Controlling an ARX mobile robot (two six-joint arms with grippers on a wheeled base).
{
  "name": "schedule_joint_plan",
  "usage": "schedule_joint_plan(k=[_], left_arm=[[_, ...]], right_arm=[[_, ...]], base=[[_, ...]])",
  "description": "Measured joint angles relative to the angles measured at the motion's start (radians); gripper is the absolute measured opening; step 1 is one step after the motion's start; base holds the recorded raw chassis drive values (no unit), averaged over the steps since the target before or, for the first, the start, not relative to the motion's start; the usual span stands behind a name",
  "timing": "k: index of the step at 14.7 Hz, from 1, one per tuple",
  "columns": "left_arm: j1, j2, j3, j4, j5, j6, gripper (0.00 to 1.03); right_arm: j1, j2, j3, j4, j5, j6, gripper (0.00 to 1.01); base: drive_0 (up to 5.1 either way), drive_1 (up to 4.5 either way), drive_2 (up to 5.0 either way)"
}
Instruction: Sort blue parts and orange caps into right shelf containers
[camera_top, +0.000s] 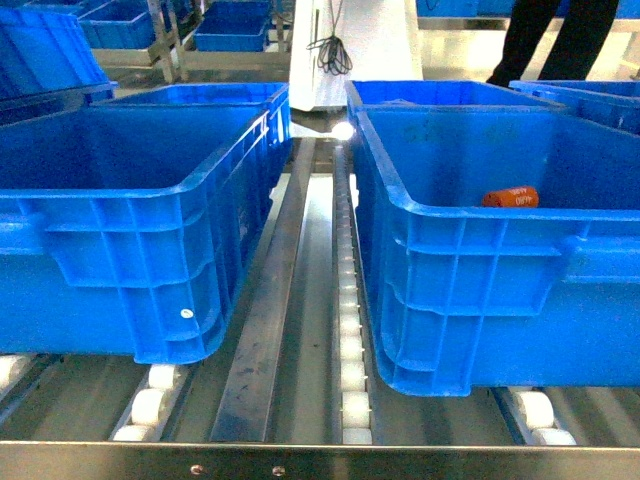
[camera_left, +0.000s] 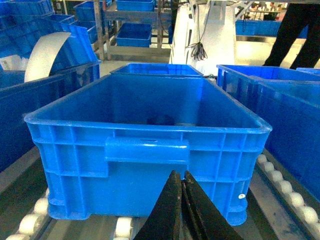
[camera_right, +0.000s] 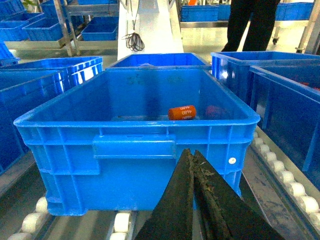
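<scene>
Small orange cylindrical cap (camera_right: 181, 112) lies inside the right large blue ribbed plastic crate (camera_right: 135, 150) on the roller shelf (camera_top: 350, 400). Left gripper (camera_left: 182, 192) and right gripper (camera_right: 193, 170) fingers pressed together, empty. Risk: closed fingers striking the crate wall on approach.

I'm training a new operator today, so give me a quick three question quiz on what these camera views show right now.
1. True or false: the orange cap lies on its side inside the right crate.
2. The jaws of the left gripper are: A) wide open B) shut and empty C) shut on a part.
3. What do the crates stand on?

Key: 1 true. 2 B. 3 Roller tracks.
</scene>
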Motion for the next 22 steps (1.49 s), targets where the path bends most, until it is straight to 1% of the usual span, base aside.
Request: schedule_joint_plan(k=[1, 2, 4, 5, 13, 14, 15, 16, 17, 21, 22], left_arm=[[0.0, -0.046, 0.0, -0.04, 0.0, 0.0, 0.02], [0.0, -0.068, 0.0, -0.061, 0.0, 0.0, 0.02], [0.0, -0.122, 0.0, -0.114, -0.002, 0.0, 0.02], [0.0, -0.156, 0.0, -0.151, 0.0, 0.0, 0.02], [0.0, -0.245, 0.0, -0.237, 0.0, 0.0, 0.02], [0.0, -0.336, 0.0, -0.378, 0.001, 0.0, 0.02], [0.0, -0.408, 0.0, -0.414, -0.002, -0.001, 0.02], [0.0, -0.406, 0.003, -0.409, -0.002, -0.001, 0.02], [0.0, -0.406, 0.0, -0.423, -0.002, -0.001, 0.12], [0.0, -0.406, 0.0, -0.417, 0.0, -0.001, 0.68], [0.0, -0.406, 0.0, -0.417, 0.0, -0.001, 0.79]], right_arm=[[0.0, -0.111, 0.0, -0.165, -0.002, 0.0, 0.02], [0.0, -0.169, 0.0, -0.171, 0.0, 0.0, 0.02], [0.0, -0.166, 0.0, -0.185, 0.001, 0.0, 0.02], [0.0, -0.166, 0.0, -0.175, 0.0, 0.0, 0.02], [0.0, -0.166, 0.0, -0.177, 0.0, 0.0, 0.02], [0.0, -0.166, 0.0, -0.178, 0.0, 0.0, 0.02], [0.0, -0.166, 0.0, -0.177, 0.0, 0.0, 0.02], [0.0, -0.166, 0.0, -0.174, 0.0, 0.0, 0.05], [0.0, -0.166, 0.0, -0.175, 0.001, 0.0, 0.17], [0.0, -0.166, 0.0, -0.177, 0.0, 0.0, 0.73], [0.0, -0.166, 0.0, -0.177, 0.0, 0.0, 0.86]], base=[[0.0, 0.0, 0.0], [0.0, 0.0, 0.0], [0.0, 0.0, 0.0], [0.0, 0.0, 0.0], [0.0, 0.0, 0.0], [0.0, 0.0, 0.0], [0.0, 0.0, 0.0], [0.0, 0.0, 0.0], [0.0, 0.0, 0.0], [0.0, 0.0, 0.0], [0.0, 0.0, 0.0]])
